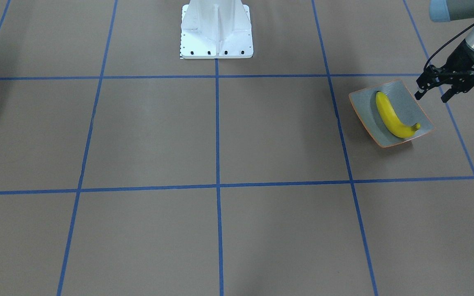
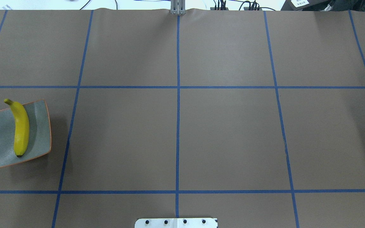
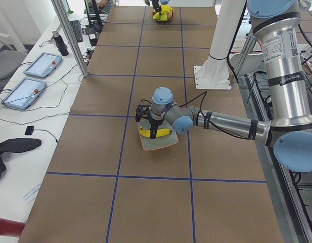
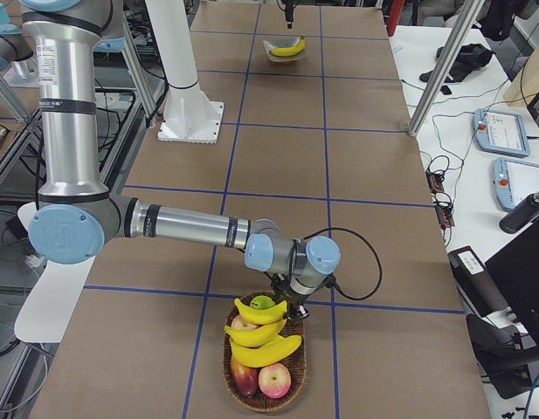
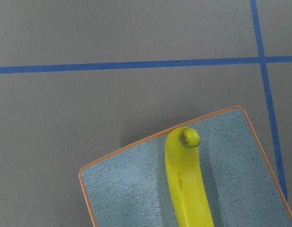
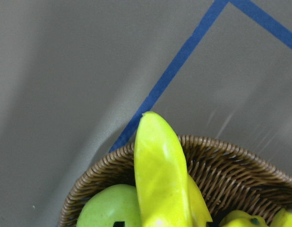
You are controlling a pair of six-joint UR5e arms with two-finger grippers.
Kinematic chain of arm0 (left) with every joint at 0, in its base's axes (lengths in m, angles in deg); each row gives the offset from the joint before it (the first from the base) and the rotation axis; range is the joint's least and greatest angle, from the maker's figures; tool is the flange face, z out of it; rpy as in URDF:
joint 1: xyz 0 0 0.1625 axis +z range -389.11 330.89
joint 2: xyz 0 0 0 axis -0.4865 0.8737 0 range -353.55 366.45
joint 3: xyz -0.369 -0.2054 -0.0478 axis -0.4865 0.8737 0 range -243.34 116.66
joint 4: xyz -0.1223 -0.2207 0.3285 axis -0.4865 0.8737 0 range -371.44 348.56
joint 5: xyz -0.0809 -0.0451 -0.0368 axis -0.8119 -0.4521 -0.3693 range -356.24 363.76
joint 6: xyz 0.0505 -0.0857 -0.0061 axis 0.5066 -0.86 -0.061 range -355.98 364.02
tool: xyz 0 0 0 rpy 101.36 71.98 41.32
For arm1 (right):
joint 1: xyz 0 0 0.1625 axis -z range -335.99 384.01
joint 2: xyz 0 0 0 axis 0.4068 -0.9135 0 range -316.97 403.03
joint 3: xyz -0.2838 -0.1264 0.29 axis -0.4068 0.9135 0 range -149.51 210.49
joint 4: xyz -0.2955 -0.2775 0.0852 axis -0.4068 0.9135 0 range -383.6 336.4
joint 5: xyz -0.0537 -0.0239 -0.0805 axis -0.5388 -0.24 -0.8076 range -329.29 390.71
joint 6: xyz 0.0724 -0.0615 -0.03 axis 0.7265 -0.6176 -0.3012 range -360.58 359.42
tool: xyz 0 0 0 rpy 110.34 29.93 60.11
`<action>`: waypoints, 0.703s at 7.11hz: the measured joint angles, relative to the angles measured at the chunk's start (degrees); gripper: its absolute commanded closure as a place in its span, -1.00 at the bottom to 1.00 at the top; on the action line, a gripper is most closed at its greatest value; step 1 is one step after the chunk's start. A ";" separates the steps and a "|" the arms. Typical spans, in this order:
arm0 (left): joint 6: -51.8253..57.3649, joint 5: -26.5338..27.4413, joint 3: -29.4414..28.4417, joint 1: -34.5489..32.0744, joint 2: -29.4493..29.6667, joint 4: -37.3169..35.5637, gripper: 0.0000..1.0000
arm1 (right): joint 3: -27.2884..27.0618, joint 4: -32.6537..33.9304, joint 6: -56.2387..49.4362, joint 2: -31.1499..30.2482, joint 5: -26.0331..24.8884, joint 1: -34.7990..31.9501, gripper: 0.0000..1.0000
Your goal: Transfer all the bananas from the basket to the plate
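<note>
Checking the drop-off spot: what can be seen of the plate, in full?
The plate is square, speckled grey-green with a thin orange rim, two opposite sides curving up. It rests on the brown table, askew to the blue tape lines. One banana lies along its middle. The open left gripper hangs by one edge.

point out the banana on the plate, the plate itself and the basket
banana on the plate (image 1: 388,116): front-facing view, middle of its body
plate (image 2: 40,133): overhead view, bare surface right of the banana
basket (image 6: 235,170): right wrist view, woven wall
</note>
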 measured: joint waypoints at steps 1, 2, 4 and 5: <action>0.00 -0.04 0.06 -0.01 0.00 0.01 -0.76 | 0.76 0.00 -0.30 0.52 -0.09 0.10 0.03; 0.00 -0.06 0.11 -0.01 0.00 0.12 -0.76 | 1.55 -0.01 -0.58 1.06 -0.17 0.13 0.99; -0.02 -0.13 0.18 -0.05 -0.04 0.46 -0.76 | 1.91 0.05 -0.78 1.47 -0.14 0.15 1.00; -0.06 -0.17 0.21 -0.07 -0.03 0.51 -0.76 | 1.65 0.19 -0.87 1.76 0.10 -0.11 1.00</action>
